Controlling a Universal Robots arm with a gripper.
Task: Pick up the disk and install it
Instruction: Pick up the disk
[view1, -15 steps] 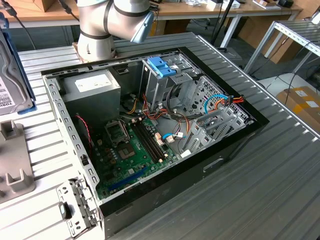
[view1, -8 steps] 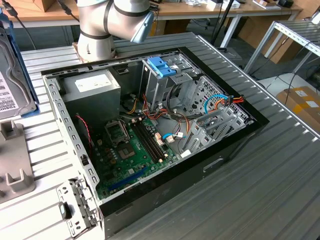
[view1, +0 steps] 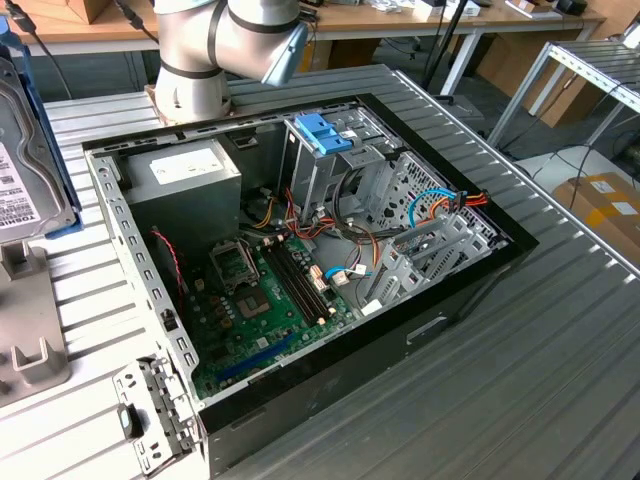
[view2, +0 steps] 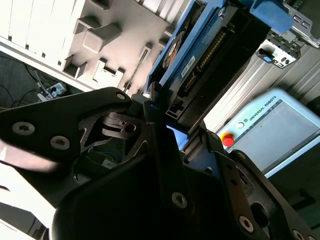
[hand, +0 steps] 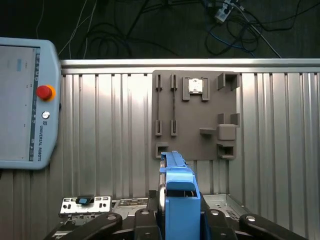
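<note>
Claw (hand: 179, 224): pinched on the disk (hand: 179, 200); my black fingers (hand: 147, 222) press it from both sides, as seen in both wrist views.
Disk (view1: 30, 150): in my grip, standing on edge at the exterior view's far left. It is outside the case and well above the fixture plate; it does not touch the plate. Its blue end tab faces the first wrist camera.
Fixture plate (view1: 25, 330): grey, flat on the ribbed table (view1: 560, 380). In the first wrist view one raised cradle holds a small pale square part (hand: 195, 86).
Case (view1: 430, 325): black, open on top, lying on the table to the exterior view's right of the plate.
Case contents, left to right: power supply (view1: 190, 175) in a far corner; green motherboard (view1: 265, 300) on the floor; metal drive cage (view1: 340, 175) topped by a blue latch (view1: 322, 133); blue and orange cables (view1: 440, 205) near the right wall.
Pendant (hand: 25, 100): on the table, well apart from the plate.
</note>
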